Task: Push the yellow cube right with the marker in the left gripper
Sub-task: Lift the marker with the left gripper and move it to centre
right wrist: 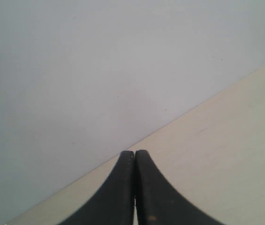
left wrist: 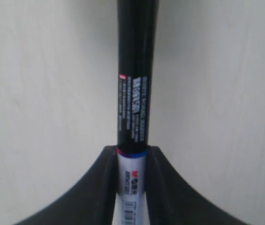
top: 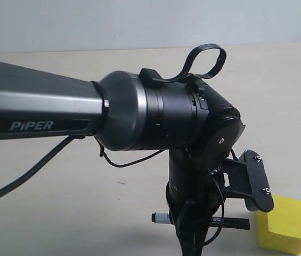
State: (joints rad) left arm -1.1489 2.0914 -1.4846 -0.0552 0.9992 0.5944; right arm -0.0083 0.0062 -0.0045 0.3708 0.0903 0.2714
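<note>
If you are driving the marker (top: 230, 223) point-first into the yellow cube (top: 289, 226), you are risking two things. Should the black end be meeting the cube's face off-centre, the block is likely to be turning on the table (top: 59, 213) instead of sliding straight right. You are also loading the pen along its length. With only two flat pads (left wrist: 170, 187) pinching a smooth round barrel, it may be slipping back through the grip or tilting, which would be leaving you with no push at all. The marker is lying almost level and low over the tabletop, so dipping the wrist further is inviting a scrape or a jam.

The left gripper (left wrist: 132, 151) is clamping the marker, its jaws parted only by the barrel's width. It is gripping right where the white barrel is meeting the black section, and the long black part is reaching out ahead and leaving the wrist view. The cube is sitting on the table to the right of the pen's tip, just beside it. From these views you are not able to tell whether they are touching. The right gripper (right wrist: 134, 153) is sitting fully closed, fingers pressed together on nothing, and is facing the wall (right wrist: 76, 70).
</note>
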